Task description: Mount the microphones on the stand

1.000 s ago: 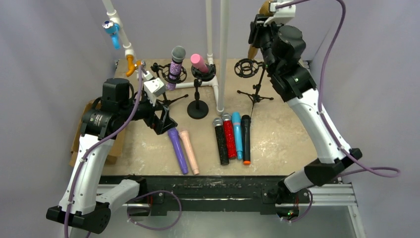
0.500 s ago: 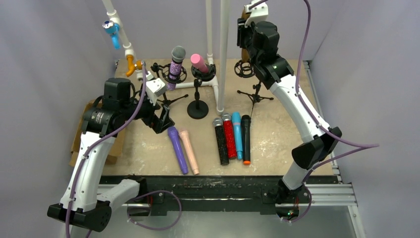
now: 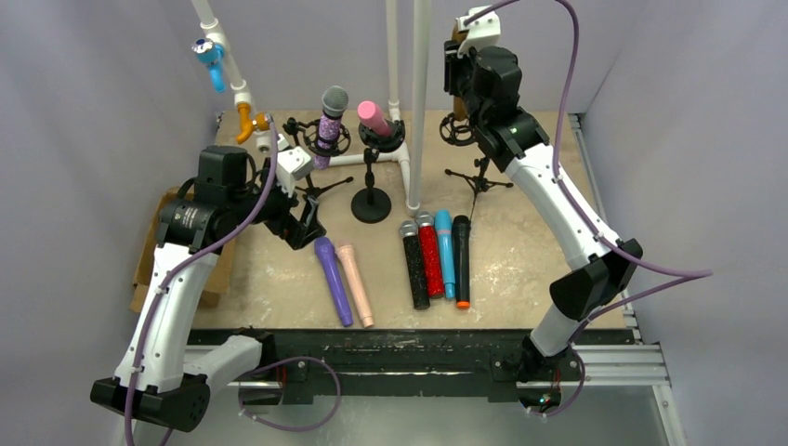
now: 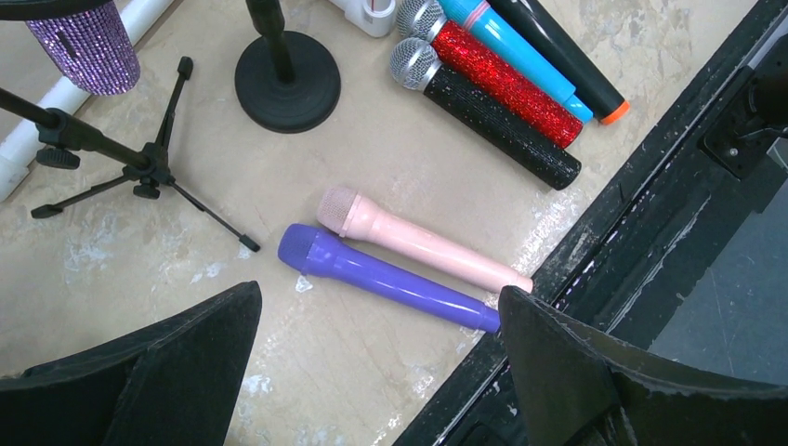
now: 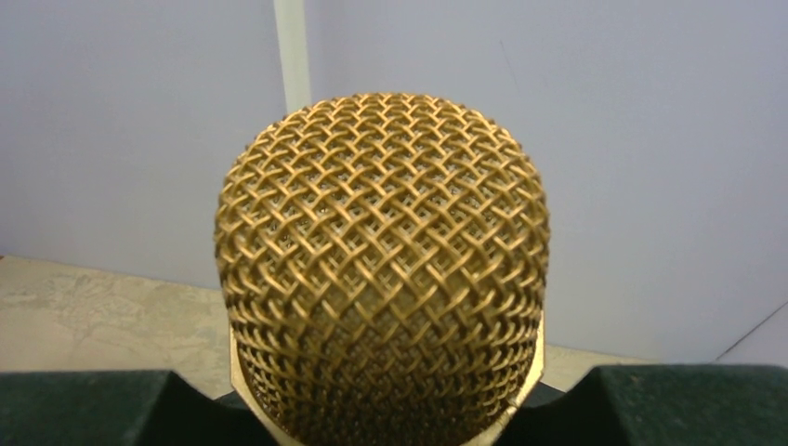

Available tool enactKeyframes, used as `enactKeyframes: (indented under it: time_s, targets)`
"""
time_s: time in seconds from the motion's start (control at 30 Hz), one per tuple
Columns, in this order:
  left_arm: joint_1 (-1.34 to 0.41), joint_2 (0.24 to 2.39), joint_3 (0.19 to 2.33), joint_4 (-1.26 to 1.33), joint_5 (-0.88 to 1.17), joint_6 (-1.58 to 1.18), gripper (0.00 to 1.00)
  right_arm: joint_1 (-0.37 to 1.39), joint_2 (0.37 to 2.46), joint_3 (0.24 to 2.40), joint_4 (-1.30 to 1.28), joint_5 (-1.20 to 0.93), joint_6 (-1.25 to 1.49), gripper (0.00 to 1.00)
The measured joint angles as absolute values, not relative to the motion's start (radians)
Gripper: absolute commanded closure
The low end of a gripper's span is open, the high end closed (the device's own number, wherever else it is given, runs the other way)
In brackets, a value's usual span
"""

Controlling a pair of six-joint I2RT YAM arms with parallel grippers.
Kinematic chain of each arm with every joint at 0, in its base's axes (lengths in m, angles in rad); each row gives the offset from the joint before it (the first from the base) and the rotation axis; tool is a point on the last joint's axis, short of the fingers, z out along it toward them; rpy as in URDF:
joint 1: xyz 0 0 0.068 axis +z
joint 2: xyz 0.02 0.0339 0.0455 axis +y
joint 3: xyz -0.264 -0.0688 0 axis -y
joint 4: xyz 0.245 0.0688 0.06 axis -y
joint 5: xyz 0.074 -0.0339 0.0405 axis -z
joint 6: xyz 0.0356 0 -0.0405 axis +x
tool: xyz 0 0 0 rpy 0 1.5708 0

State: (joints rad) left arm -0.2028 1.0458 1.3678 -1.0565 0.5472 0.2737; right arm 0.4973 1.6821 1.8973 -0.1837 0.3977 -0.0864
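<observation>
Now, in the top view, the right arm (image 3: 558,204) is reached to the upper middle of the frame, seemingly over the empty ring stand (image 3: 460,130). Left of it, two mounts are already filled by the purple glitter microphone (image 3: 330,119) and the pink microphone (image 3: 374,118). Six more are laid out mid-frame.

On to the left wrist view: the left gripper (image 4: 372,372) is spread wide and empty above the purple microphone (image 4: 390,279) and the peach microphone (image 4: 418,246).

And in the right wrist view, the gold microphone (image 5: 386,269) is clamped head-up by the right gripper (image 5: 386,413).

For a clean seat, the handle should be centred over the ring, lowered straight, and released only once it is caught.
</observation>
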Motion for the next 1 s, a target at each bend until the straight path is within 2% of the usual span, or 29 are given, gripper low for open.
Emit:
enactKeyframes:
  time_s: [0.63,1.0]
  targets:
    - [-0.196,1.05,1.344,-1.056,0.537,0.281,0.0,0.497,1.594,1.773,-0.175,0.376,-0.086,0.94]
    - [-0.196,1.052,1.344,-1.056,0.536,0.281,0.0,0.497,1.599,1.772,-0.184,0.376,-0.086,0.92]
